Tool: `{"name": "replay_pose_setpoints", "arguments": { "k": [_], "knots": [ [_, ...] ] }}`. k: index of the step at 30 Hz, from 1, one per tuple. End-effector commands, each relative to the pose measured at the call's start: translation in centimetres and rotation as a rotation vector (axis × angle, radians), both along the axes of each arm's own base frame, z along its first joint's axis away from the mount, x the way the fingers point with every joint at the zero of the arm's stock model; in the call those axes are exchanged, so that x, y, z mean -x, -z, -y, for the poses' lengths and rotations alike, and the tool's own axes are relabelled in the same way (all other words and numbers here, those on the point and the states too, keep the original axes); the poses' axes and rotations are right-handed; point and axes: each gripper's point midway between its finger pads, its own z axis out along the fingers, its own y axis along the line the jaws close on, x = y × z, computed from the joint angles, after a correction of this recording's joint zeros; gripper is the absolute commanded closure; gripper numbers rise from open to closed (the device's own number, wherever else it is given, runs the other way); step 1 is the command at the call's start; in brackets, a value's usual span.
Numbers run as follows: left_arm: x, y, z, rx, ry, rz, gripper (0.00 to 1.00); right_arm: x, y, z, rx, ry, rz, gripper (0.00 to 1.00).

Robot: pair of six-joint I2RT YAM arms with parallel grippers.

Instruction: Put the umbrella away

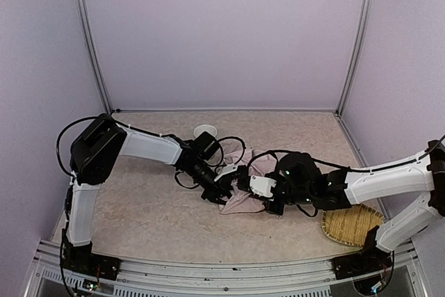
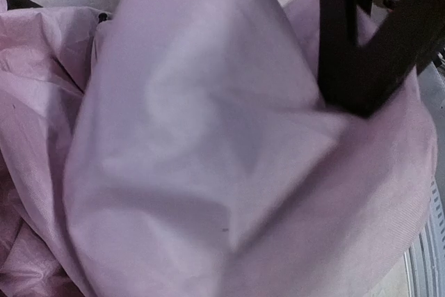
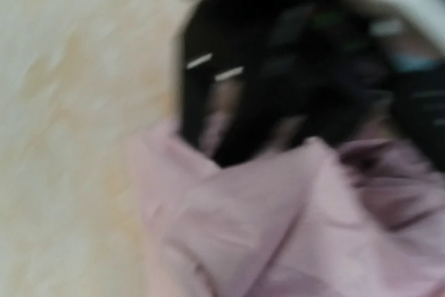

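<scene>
Left arm (image 1: 149,147) is stretched low across the table (image 1: 139,206), elbow high by my shoulder, forearm angled down so my left fingers (image 1: 221,193) come onto the umbrella (image 1: 243,182) from its left side. Right arm (image 1: 379,182) reaches in long and nearly level from the far right, wrist dipped, bringing my right fingers (image 1: 249,189) to the same heap, just beside the left ones with only crumpled cloth between. The umbrella lies collapsed on the table under and between both sets of fingers, a loose pile of pale pink fabric. In the left wrist view, my left fingers (image 2: 358,99) show as two black bars closing to a point on a fold of that pink cloth (image 2: 208,158), creases fanning out from the tips, so I call it a pinch on the fabric. The right wrist view is smeared. Pink folds (image 3: 278,227) fill the lower part, dark shapes sit above them and bare table (image 3: 69,137) runs down the left, and I can't pick my own tips out of the blur. They are pressed together, but whether any cloth is caught in them I cannot tell. Behind my left fingers, near the forearm, stands a small white round cup (image 1: 206,131), its contents too small to make out. Well off to the right of my right fingers, under that arm, lies a shallow woven tray (image 1: 351,224).
</scene>
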Motion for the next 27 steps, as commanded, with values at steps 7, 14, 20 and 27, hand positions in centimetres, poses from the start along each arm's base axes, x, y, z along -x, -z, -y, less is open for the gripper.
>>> {"name": "replay_pose_setpoints", "arguments": {
  "k": [7,14,20,27],
  "knots": [
    [4.2,6.3,-4.4,-0.271,0.044,-0.098,0.9,-10.1,-1.9,0.6,-0.245,0.221,-0.236,1.0],
    [3.9,6.4,-4.3,-0.258,0.061,-0.055,0.91,-11.7,5.8,2.4,-0.223,0.316,-0.688,1.0],
    [1.3,4.0,-3.6,-0.188,-0.07,0.115,0.59,-8.3,12.6,5.4,-0.072,0.414,-0.936,1.0],
    [-1.2,-5.7,-3.0,0.087,-0.207,0.419,0.4,-6.8,14.0,5.9,-0.055,0.447,-1.033,1.0]
  ]
}}
